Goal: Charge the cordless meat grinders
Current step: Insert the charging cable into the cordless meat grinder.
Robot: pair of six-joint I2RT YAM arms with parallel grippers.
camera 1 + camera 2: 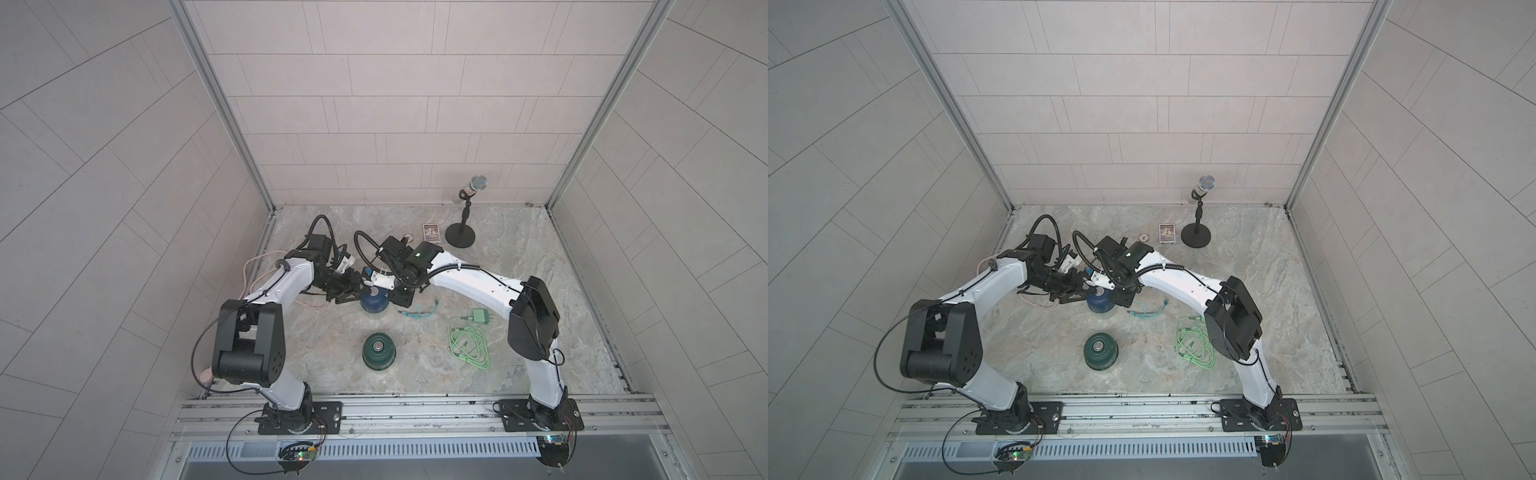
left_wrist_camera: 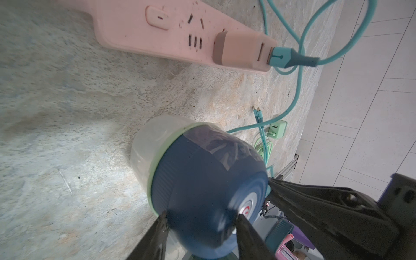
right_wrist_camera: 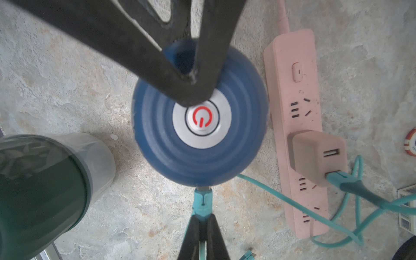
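The dark blue meat grinder (image 1: 373,302) (image 1: 1099,304) stands between both wrists, its silver button (image 3: 202,120) showing a red power sign. My left gripper (image 2: 200,216) is shut on its dome, one finger on each side, and a left finger (image 3: 180,67) crosses the top of the right wrist view. My right gripper (image 3: 202,217) is shut on the teal cable plug (image 3: 203,199), whose metal tip meets the blue grinder's side. The dark green meat grinder (image 1: 378,351) (image 1: 1100,351) stands alone nearer the front, with its clear base (image 3: 99,157) on the floor.
A pink power strip (image 3: 295,108) (image 2: 144,27) lies beside the blue grinder, with a pink adapter (image 3: 315,155) and the teal cable (image 3: 281,195) plugged in. A green charger (image 1: 481,318) and coiled green cable (image 1: 469,347) lie right. A microphone stand (image 1: 460,237) and card (image 1: 431,231) are at the back.
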